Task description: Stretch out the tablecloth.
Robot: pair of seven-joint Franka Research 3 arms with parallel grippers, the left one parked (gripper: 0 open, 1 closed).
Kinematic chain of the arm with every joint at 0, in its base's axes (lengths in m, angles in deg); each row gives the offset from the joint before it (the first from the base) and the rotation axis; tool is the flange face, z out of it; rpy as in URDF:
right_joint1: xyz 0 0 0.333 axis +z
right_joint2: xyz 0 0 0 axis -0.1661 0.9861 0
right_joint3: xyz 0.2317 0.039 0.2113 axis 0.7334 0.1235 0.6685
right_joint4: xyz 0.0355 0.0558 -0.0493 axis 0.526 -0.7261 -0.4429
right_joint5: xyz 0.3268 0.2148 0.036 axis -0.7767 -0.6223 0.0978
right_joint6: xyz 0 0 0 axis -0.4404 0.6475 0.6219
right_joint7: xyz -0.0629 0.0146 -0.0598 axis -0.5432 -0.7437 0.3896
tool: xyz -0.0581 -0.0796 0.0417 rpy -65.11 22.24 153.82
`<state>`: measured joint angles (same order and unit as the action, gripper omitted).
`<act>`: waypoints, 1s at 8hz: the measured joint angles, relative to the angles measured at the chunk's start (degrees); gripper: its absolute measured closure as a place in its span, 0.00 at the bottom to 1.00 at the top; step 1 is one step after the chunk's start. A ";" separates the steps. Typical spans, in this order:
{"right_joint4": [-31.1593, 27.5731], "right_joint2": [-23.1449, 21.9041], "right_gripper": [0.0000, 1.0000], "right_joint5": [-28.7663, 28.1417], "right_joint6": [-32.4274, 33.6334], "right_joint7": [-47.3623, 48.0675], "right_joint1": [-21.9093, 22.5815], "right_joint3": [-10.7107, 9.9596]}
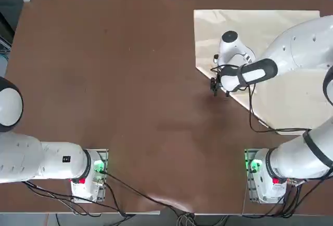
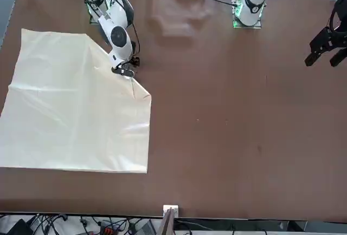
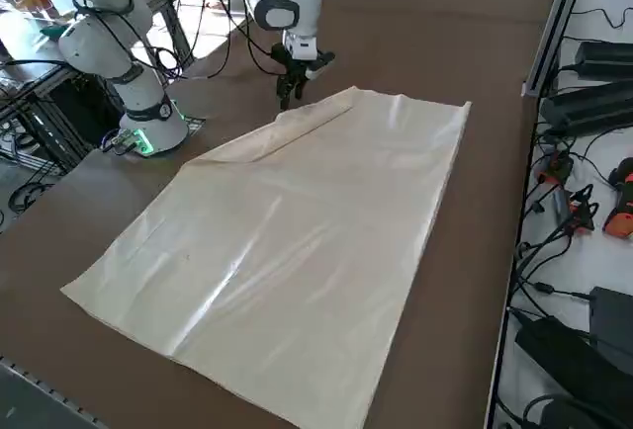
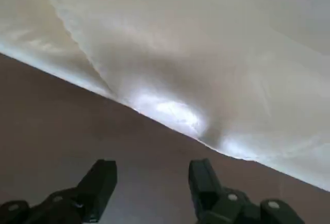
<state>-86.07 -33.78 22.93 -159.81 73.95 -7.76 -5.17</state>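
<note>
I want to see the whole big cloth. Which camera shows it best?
The front view: nearly the whole tablecloth lies uncovered there, folded corner included. From overhead the arm hides much of it. The right side view shows it slanted. The wrist view shows only an edge beyond the open right gripper.

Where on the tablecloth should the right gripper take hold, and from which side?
Probably the folded diagonal edge of the tablecloth, approached from the bare table side. The corner seems folded over on top there, and the open right gripper hangs beside that edge, fingers empty.
</note>
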 joint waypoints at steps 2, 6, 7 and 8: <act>0.01 -0.05 0.14 0.63 -0.17 -0.81 -0.52 0.00; 0.58 -1.34 0.12 3.85 -0.25 -3.86 -2.99 -0.04; 1.01 -1.72 0.11 4.36 -0.28 -4.90 -3.70 -0.04; 1.57 -1.97 0.11 4.44 -0.29 -6.24 -4.21 -0.06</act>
<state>-84.51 -35.75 27.38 -160.10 67.71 -11.97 -5.23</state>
